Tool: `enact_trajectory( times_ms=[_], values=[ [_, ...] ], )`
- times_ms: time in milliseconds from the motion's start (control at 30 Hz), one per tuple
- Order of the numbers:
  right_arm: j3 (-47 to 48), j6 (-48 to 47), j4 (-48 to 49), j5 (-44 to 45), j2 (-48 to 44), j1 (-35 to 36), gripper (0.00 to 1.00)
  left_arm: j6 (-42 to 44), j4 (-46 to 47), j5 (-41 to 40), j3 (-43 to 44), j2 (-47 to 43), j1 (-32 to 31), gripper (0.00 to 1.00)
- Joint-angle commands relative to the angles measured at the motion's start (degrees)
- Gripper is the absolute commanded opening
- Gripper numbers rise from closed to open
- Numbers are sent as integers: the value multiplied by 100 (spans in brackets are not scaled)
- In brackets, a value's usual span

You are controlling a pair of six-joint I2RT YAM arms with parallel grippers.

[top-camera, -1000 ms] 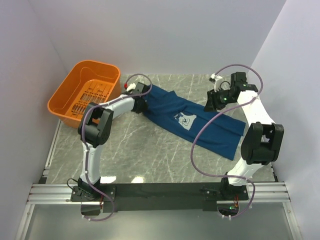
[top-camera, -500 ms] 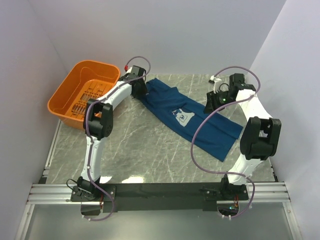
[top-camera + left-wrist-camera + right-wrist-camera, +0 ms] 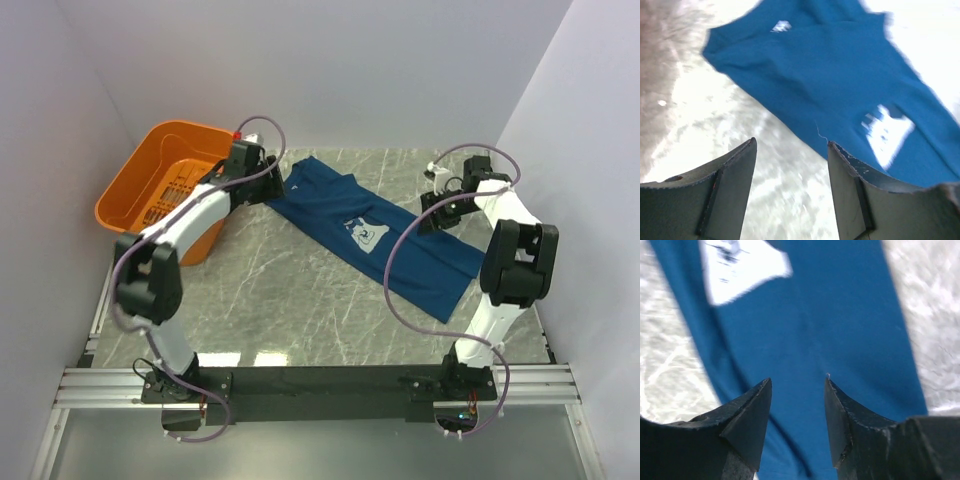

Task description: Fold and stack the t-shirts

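Left tool [image 3: 792, 145] has released the t-shirt [image 3: 375, 240]; right tool [image 3: 797, 382] hovers open above.

Below the right end effector [image 3: 797, 380], note the t-shirt [image 3: 840, 315]: matt blue cloth. Below the left end effector [image 3: 791, 143], the desk [image 3: 700, 130] shows a glossy marble-look surface. Beside it, the basket [image 3: 135, 180] is smooth orange plastic.

open tabletop [image 3: 280, 300] on the near side of the t-shirt [image 3: 330, 205], orange basket [image 3: 140, 190] beside the left arm [image 3: 190, 215]
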Motion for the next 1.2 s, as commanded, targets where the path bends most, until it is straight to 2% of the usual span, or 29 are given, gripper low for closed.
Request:
enact_trajectory(
  times_ms=[0, 133, 267, 333, 533, 667, 800, 1033, 1133, 1167],
  values=[
    [294, -101, 14, 351, 285, -253, 54, 322, 650, 726, -585, -955, -58, 64],
    [487, -250, -109, 641, 522, -394, 55, 445, 914, 981, -1482, -2411, -58, 66],
    [602, -391, -83, 1001, 716, -473, 55, 411, 1011, 998, -2431, -3591, -41, 77],
    [698, -426, -66, 1230, 856, -491, 56, 314, 1046, 1147, -2976, -4179, -40, 78],
    [1032, -602, -109, 1538, 1146, -640, 56, -293, 1423, 1543, -4251, -5209, -23, 78],
    [1296, -708, -373, 1486, 1419, -693, 54, -539, 1556, 1772, -4621, -5334, -23, 78],
    [1349, -830, -671, 1266, 1577, -693, 49, -697, 1714, 2149, -4805, -5281, -32, 77],
    [1174, -1015, -804, 1327, 1665, -719, 43, -1031, 2109, 2466, -5192, -5246, -58, 77],
    [1165, -919, -716, 1433, 1683, -789, 29, -1172, 2319, 2502, -5324, -5202, -145, 77],
    [1174, -901, -716, 1424, 1692, -842, 18, -1207, 2355, 2484, -5377, -5193, -189, 78]
  ],
)
